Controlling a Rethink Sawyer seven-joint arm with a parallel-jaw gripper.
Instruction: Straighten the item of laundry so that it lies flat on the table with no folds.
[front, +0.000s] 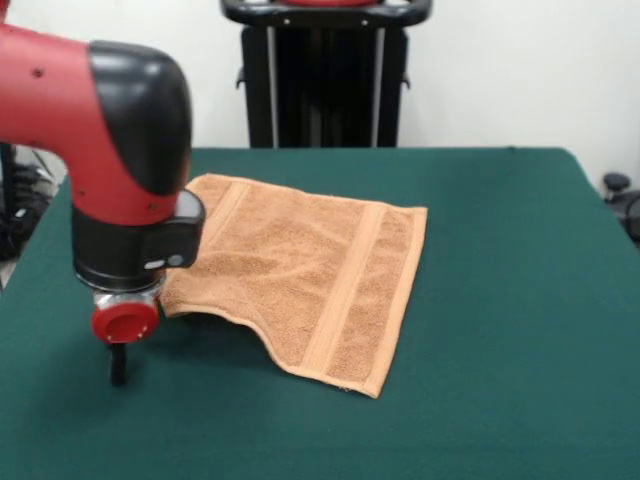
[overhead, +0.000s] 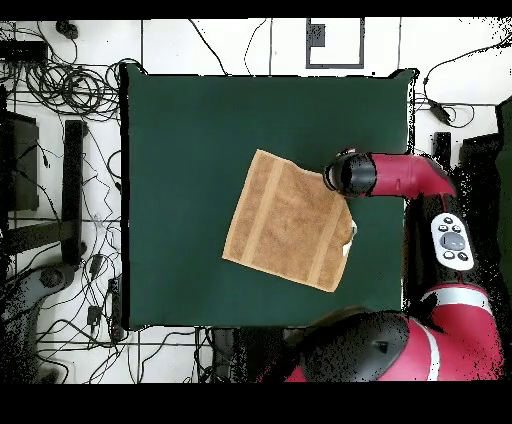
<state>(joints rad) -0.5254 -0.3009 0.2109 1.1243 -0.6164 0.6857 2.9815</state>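
arm pose: red and black arm reaches down at the table's left side in front view, wrist vertical.
gripper: gripper low over the table, just beside the towel's left edge; finger spread cannot be told, only one dark tip shows.
towel: orange-tan towel mid-table, mostly flat, near edge wavy.
view difference: overhead shows a white tag partway along the towel's right edge; the arm hides the gripper there.

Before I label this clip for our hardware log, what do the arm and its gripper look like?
The arm is glossy red with a rounded black joint cover and a black wrist section. Below sits a silver ring and a red round cap. The gripper shows only as a thin black tip. Overhead, a white oval button panel marks the arm.
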